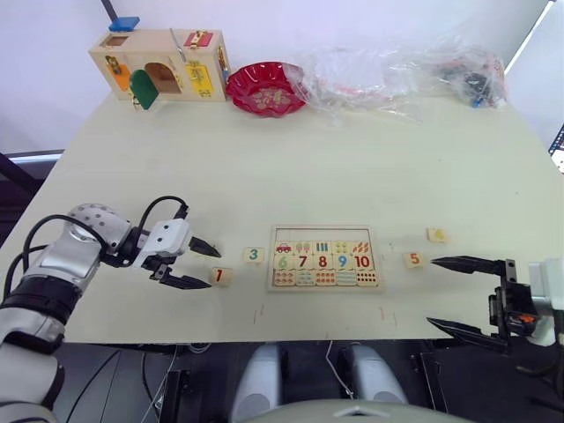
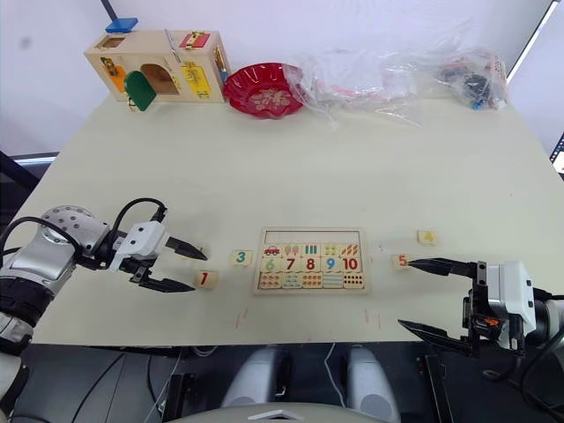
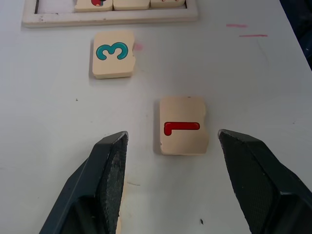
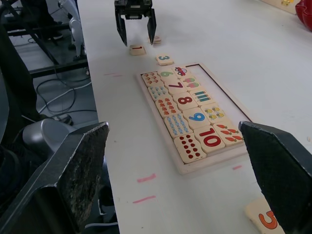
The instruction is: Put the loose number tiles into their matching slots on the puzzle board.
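Note:
The puzzle board [image 1: 323, 257] lies near the table's front edge, its lower rows filled with tiles 6 to 10 and counting pictures. Its matching slots [image 1: 322, 234] form an empty strip along the top row. Left of the board lie loose tile 3 [image 1: 254, 255] and tile 1 [image 1: 220, 276]. Tile 5 [image 1: 413, 259] and tile 4 [image 1: 437, 234] lie to its right. My left gripper [image 1: 214, 269] is open, its fingertips just short of tile 1 [image 3: 183, 126] and straddling it. Another tile [image 4: 156, 40] peeks from behind that gripper. My right gripper [image 1: 432, 291] is open, one tip beside tile 5.
A wooden latch box [image 1: 159, 63] stands at the back left, with a red bowl [image 1: 264, 88] beside it. Crumpled clear plastic bags [image 1: 397, 75] spread along the back right. The table's front edge [image 1: 308, 339] runs close below the board and both grippers.

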